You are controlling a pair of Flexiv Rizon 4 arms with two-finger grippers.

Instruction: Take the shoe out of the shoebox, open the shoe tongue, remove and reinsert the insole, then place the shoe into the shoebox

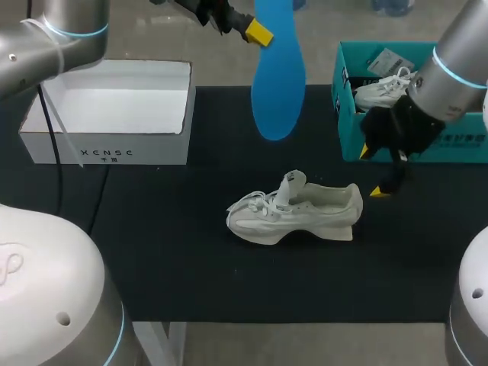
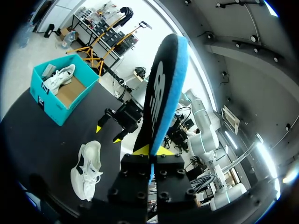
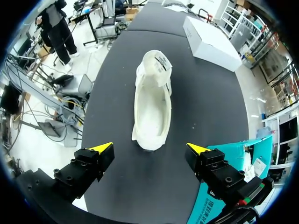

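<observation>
A white shoe (image 1: 293,210) stands upright in the middle of the black mat, away from both boxes. Its blue insole (image 1: 278,69) hangs in the air above the mat's far side, my left gripper (image 1: 259,32) shut on its upper end. The left wrist view has the insole (image 2: 161,93) standing up between the left gripper's (image 2: 153,150) fingers, with the shoe (image 2: 88,170) far below. My right gripper (image 1: 372,171) is open and empty just right of the shoe's heel. In the right wrist view the shoe (image 3: 153,102) lies ahead of the open right gripper (image 3: 149,148), heel end nearest.
A teal shoebox (image 1: 450,141) stands at the right, behind my right arm, with a second white shoe (image 1: 381,88) inside. An open white box (image 1: 114,149) sits at the far left. The teal box (image 2: 51,109) and white box (image 3: 212,42) also show in the wrist views.
</observation>
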